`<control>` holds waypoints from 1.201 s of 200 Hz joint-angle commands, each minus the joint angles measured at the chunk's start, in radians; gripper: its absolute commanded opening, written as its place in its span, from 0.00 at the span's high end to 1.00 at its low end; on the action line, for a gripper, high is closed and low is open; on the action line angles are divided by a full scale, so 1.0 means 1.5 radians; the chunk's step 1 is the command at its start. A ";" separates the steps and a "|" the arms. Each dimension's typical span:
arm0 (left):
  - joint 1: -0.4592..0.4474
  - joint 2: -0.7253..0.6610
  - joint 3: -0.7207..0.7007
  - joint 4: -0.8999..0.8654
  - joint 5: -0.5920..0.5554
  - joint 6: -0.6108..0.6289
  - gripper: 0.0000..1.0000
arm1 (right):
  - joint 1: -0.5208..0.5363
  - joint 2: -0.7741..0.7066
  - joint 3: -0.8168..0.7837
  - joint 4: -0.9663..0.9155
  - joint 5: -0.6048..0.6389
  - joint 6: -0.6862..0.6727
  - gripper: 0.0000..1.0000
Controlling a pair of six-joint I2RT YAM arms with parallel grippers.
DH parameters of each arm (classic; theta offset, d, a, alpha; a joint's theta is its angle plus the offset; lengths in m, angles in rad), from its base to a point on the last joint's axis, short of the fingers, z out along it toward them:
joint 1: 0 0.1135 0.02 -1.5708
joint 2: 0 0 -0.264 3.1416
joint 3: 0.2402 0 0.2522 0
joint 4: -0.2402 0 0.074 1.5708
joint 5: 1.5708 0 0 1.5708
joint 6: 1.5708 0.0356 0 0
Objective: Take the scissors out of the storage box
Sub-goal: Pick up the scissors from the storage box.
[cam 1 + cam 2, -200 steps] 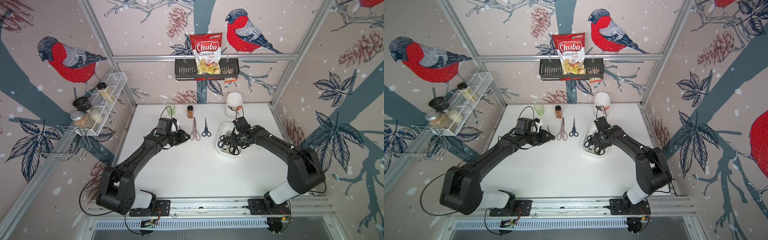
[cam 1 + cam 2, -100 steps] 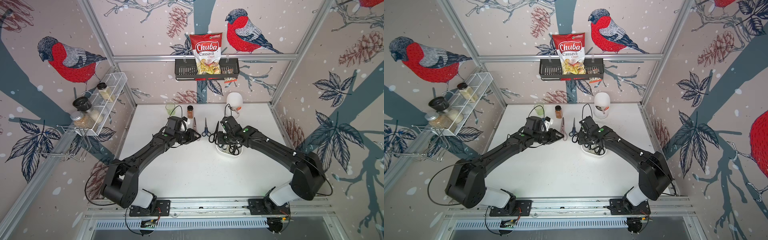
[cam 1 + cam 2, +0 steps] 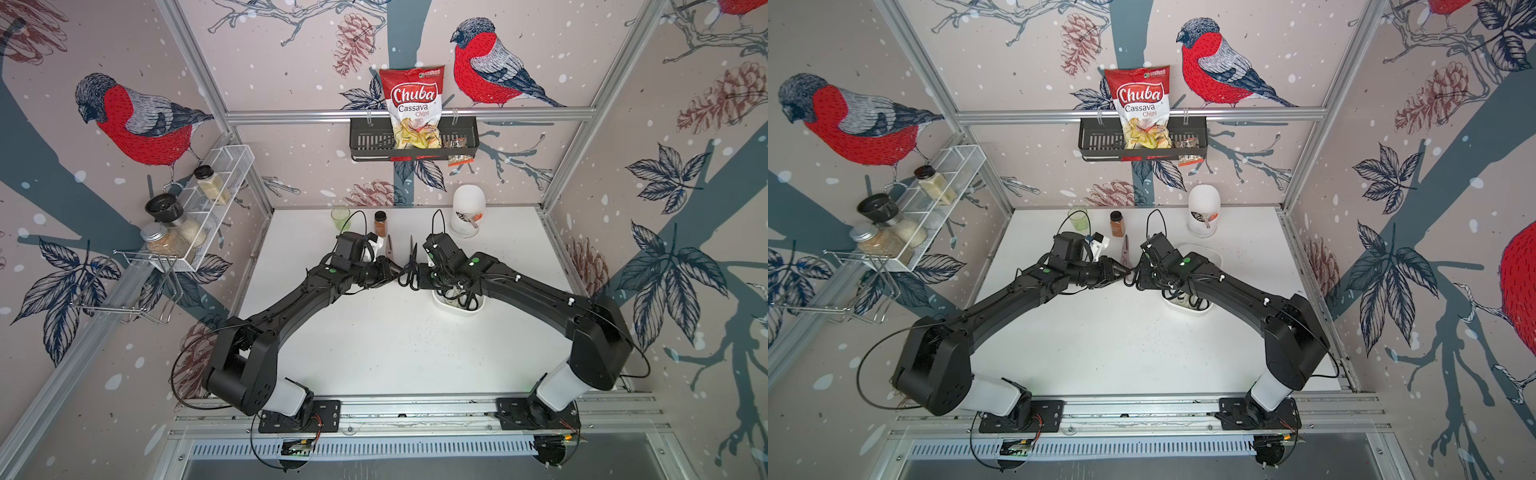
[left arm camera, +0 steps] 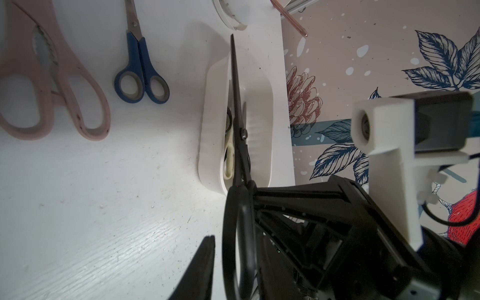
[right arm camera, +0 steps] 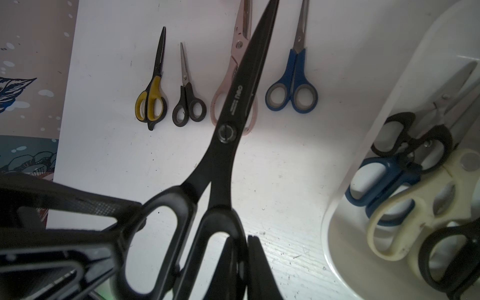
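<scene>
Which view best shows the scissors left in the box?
Right wrist: looks into the storage box; black, navy, cream handles plain. Left wrist: a cream handle, behind the held black pair. Both top views: right arm covers most.

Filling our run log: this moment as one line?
phase: handover | right end effector: shut on black scissors | left end effector: open at other handle loop | storage box: other pairs inside

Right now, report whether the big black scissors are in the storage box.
Out: the right tool grips the black scissors over bare table, beside the storage box.
</scene>
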 commanded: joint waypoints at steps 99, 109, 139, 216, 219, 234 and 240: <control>-0.001 -0.004 -0.017 0.044 0.029 -0.008 0.88 | 0.006 0.010 0.014 0.036 -0.001 0.014 1.00; -0.001 -0.002 -0.016 0.044 0.030 -0.008 0.90 | 0.006 0.011 0.014 0.037 -0.001 0.015 1.00; -0.001 0.000 -0.019 0.047 0.032 -0.015 0.93 | 0.007 0.015 0.016 0.036 0.003 0.018 0.92; 0.016 -0.006 -0.032 0.055 0.001 -0.038 0.93 | 0.000 -0.010 0.016 0.017 0.050 0.030 0.45; 0.019 -0.006 -0.033 0.055 -0.001 -0.037 0.93 | -0.001 -0.012 0.014 0.017 0.051 0.031 0.45; 0.044 -0.014 -0.041 0.053 -0.002 -0.034 0.93 | -0.010 -0.024 -0.001 0.018 0.052 0.035 0.45; 0.057 -0.018 -0.046 0.051 -0.003 -0.030 0.93 | -0.013 -0.030 -0.007 0.019 0.052 0.036 0.45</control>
